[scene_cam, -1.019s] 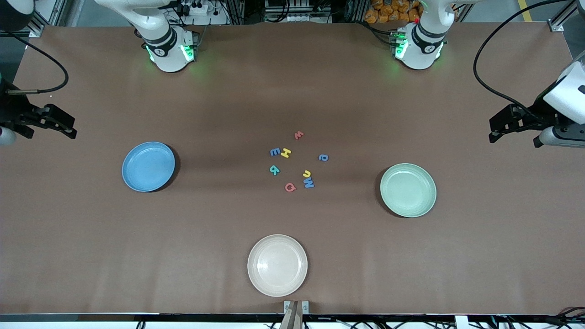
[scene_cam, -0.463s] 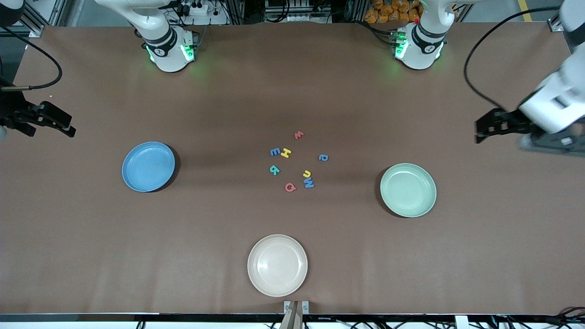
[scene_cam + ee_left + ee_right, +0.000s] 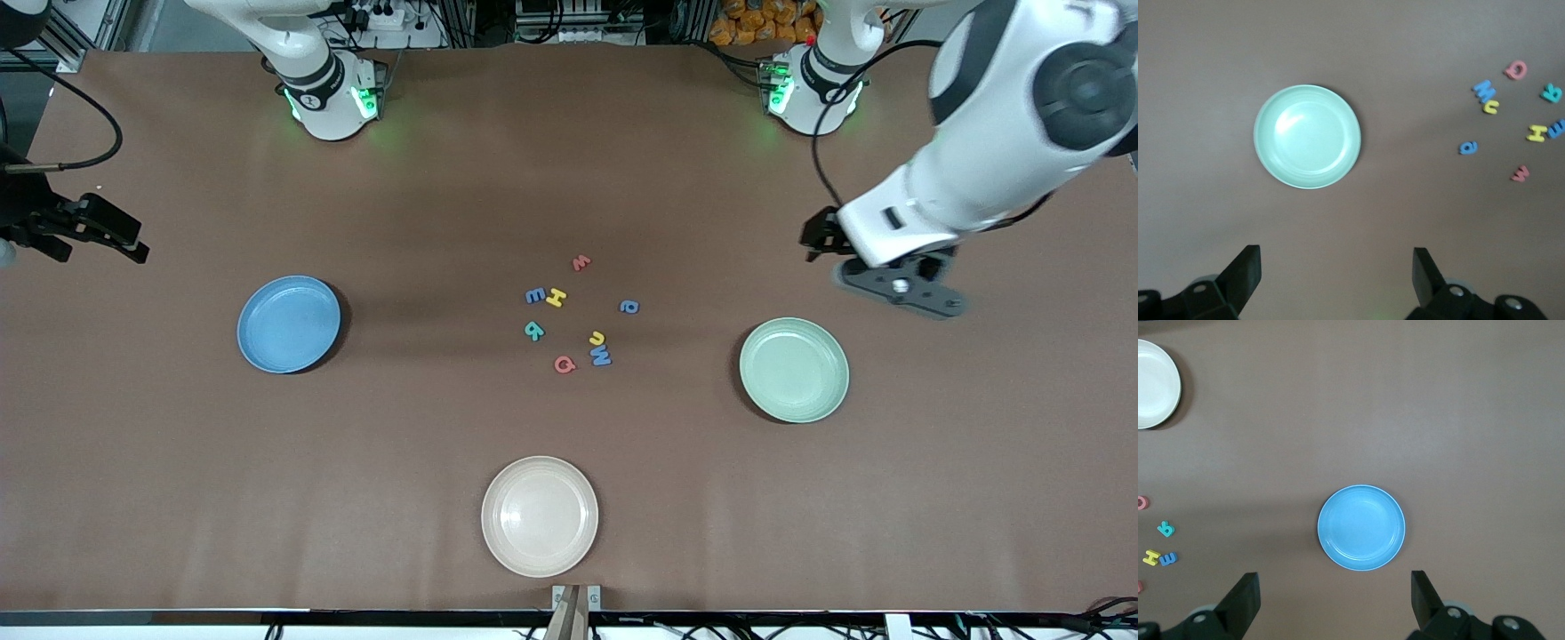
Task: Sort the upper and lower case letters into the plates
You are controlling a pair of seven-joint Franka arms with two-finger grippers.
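Two arms, three plates, eight letters on a brown table (image 3: 178, 498).
- Left gripper (image 3: 822, 242): in the air over bare table at about 12 o'clock from the green plate; jaws spread, holding nothing.
- Right gripper (image 3: 116, 238): waiting over the table edge at 10 o'clock from the blue plate; jaws spread, empty.
- Blue plate (image 3: 289, 324): toward the right arm's end.
- Green plate (image 3: 794, 370): toward the left arm's end.
- White plate (image 3: 540, 516): 6 o'clock from the letters.
- Letters (image 3: 569, 311): loose cluster between blue and green plates.
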